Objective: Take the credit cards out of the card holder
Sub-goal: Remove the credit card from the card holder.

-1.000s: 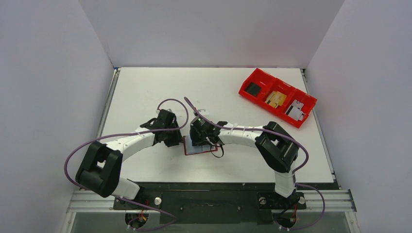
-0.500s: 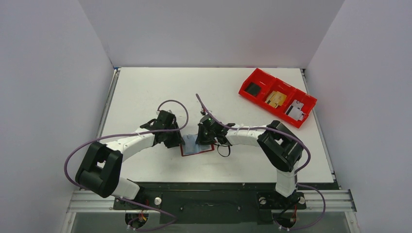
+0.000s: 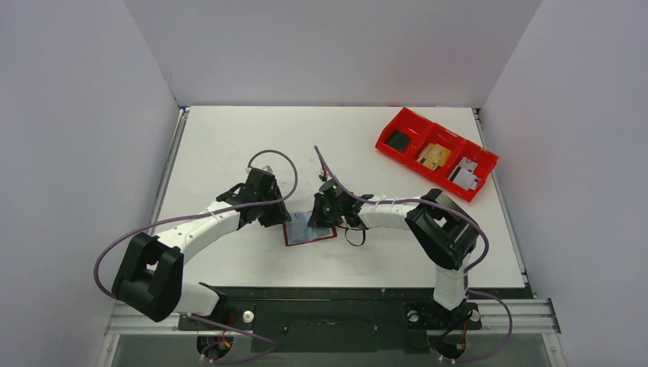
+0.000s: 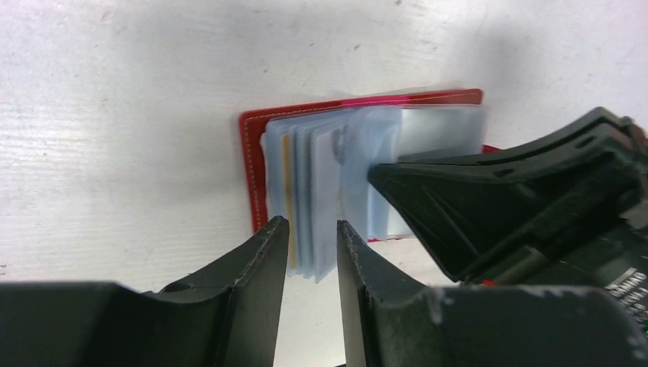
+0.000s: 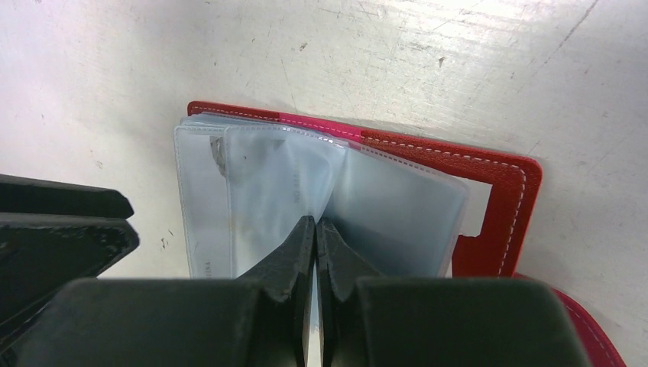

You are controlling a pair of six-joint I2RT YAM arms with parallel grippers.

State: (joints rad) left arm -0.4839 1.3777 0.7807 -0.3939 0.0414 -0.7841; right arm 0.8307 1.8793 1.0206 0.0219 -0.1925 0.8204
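Just to the near side of the middle of the white counter [image 3: 229,138], my right jaws are pressed almost flat together on one limp, clear plastic sleeve [image 5: 283,191] fanned up from the small dark red, book-fold card holder [image 5: 504,199], which lies open on the counter between my two arms. Whether that leaf has a card inside I cannot tell. My left jaws stand at a narrow gap, gripping nothing, tips just at the near edge of the stack of thin, pale blue-grey plastic sleeves [image 4: 306,176], one of which shows a yellowish band; the stack's corner sits in line with the gap. The cards sit inside the holder's sleeves, none yet out. By my judgement they are light, stiff and slick, best pinched at an exposed short edge and drawn straight along the sleeve. The holder is light too and likely to slide or lift with the pull, so it wants pinning while a card comes free. The sleeves are soft and could crumple under a hard squeeze. Well beyond, at the far right, sits a bright red three-compartment plastic bin [image 3: 435,153].
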